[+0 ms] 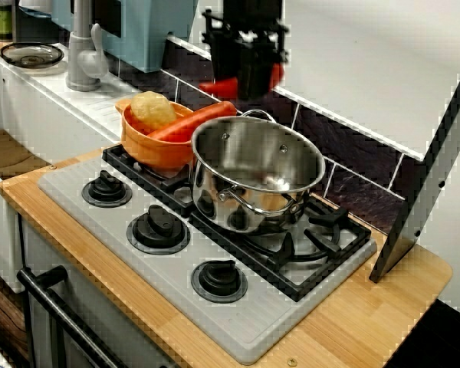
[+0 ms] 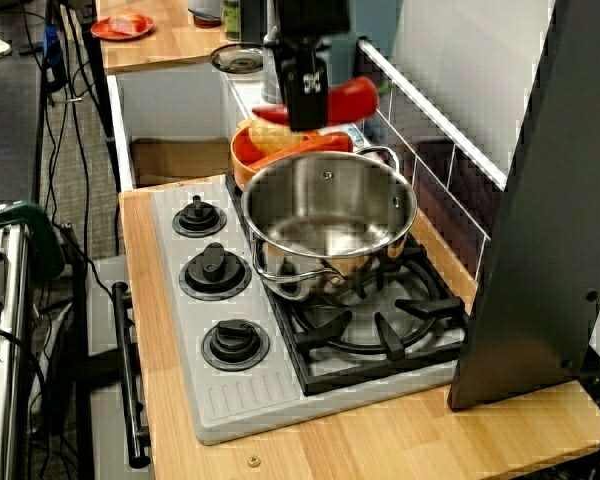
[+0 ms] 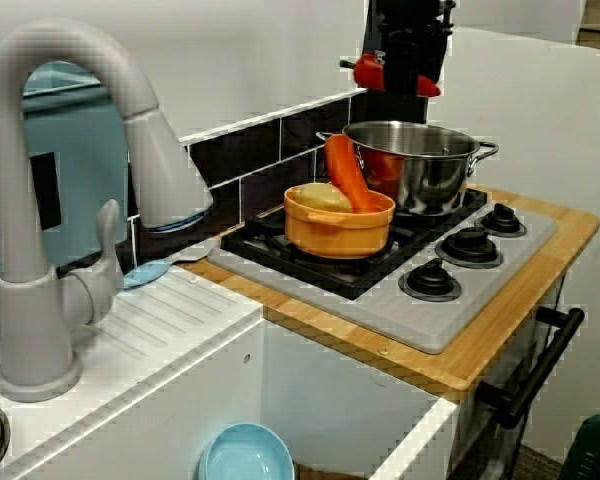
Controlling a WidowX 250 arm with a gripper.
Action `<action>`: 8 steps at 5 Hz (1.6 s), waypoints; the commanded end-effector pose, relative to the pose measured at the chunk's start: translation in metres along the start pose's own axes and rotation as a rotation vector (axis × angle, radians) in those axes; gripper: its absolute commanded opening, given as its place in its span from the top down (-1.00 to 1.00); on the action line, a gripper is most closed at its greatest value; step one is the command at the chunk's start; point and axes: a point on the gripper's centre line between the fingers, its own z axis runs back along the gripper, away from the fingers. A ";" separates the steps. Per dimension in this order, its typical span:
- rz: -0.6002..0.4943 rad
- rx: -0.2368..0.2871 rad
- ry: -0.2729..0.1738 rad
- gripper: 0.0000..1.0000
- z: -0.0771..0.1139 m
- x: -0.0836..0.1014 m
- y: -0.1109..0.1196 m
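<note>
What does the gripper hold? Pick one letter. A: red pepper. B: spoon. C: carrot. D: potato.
A: the gripper is shut on the red pepper, up in the air, while the carrot and potato lie in the bowl.

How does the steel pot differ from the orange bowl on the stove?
The pot is shiny bare metal, while the bowl is matte orange. The pot is wider and taller than the bowl. The pot looks empty, while the bowl holds a carrot that sticks out over its rim and a round yellow food. Both stand upright, side by side, on the black grate.
</note>
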 end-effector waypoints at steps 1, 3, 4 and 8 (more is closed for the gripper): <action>0.072 0.046 -0.077 1.00 0.020 0.009 0.040; 0.140 0.092 -0.074 1.00 0.012 0.012 0.068; 0.184 0.115 -0.081 1.00 0.010 0.013 0.085; 0.383 0.168 0.031 1.00 0.014 -0.016 0.164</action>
